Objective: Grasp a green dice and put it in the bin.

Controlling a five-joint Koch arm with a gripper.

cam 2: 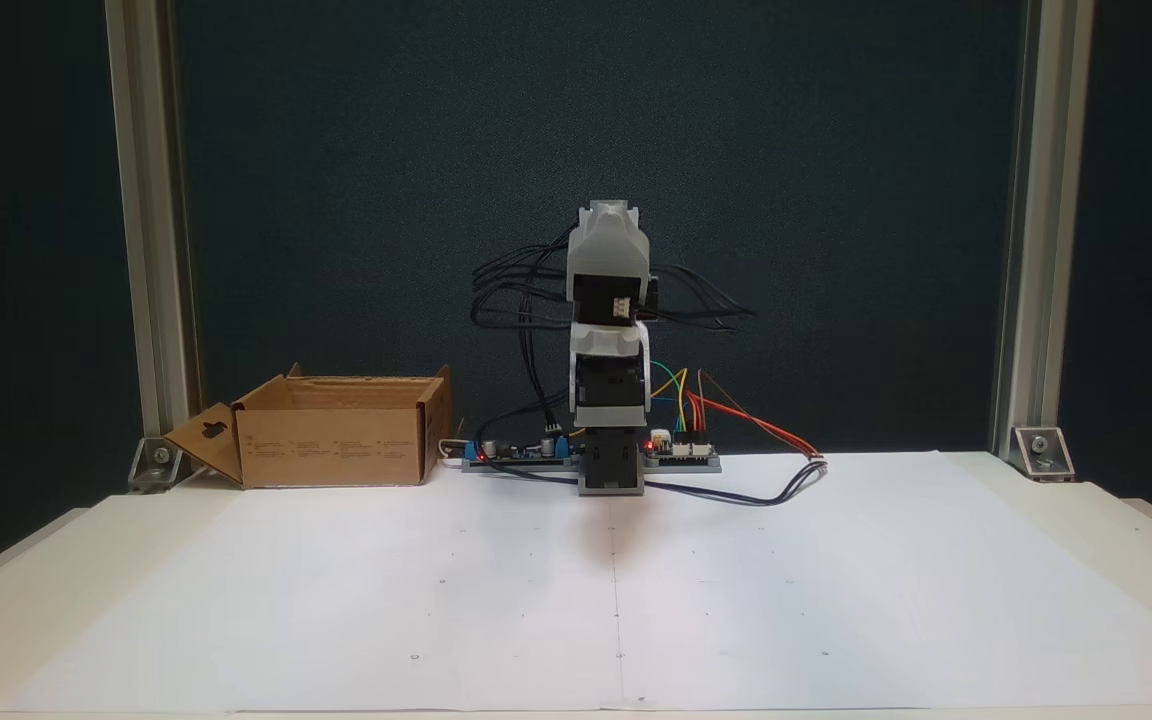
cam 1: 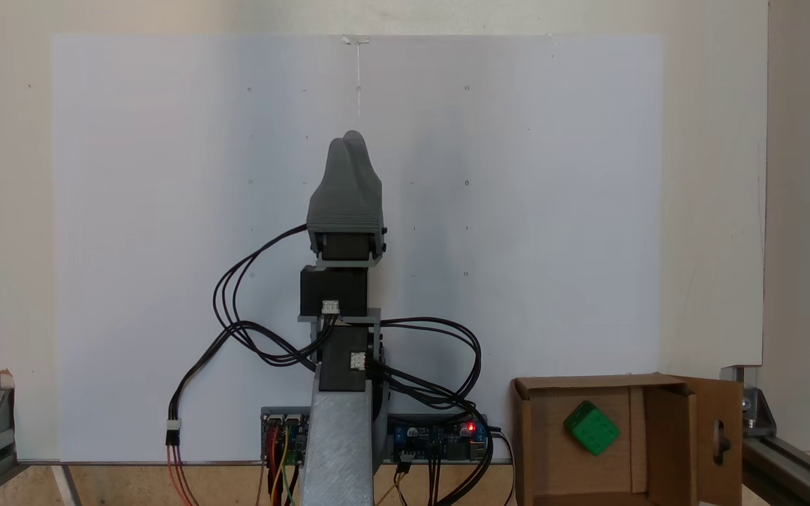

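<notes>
In a fixed view from above, the arm (cam 1: 340, 330) is seen folded over its base at bottom centre, w/ the grey tool (cam 1: 353, 140) stretched up-frame over the white sheet (cam 1: 553, 211). The two tips look close together w/ only a faint seam between them, but the tool is part open and nothing is held or touched by it. Black cables (cam 1: 250, 309) are looped to the left and right of the arm. The controller boards (cam 1: 440, 439) are partly covered by the arm's lower link; a red LED is lit there. The bin (cam 1: 528, 450) is placed at bottom right, its lower edge cut off by the frame, and a flap w/ a keyhole cutout is folded out to its right. The green dice (cam 1: 591, 427) is seen lying inside the bin on its floor, tilted, well apart from the tool.

In a fixed view from the front, the arm (cam 2: 611, 400) is seen upright and folded at the far edge of the bench (cam 2: 56, 560). The tool (cam 2: 609, 211) is at the top, pointing roughly at the camera, so the jaws are foreshortened and hard to make out. The bin (cam 2: 336, 440) is set to the left, near the boards (cam 2: 516, 452); its inside is hidden by the front wall. Coloured wires (cam 2: 736, 415) are run to the right.
</notes>
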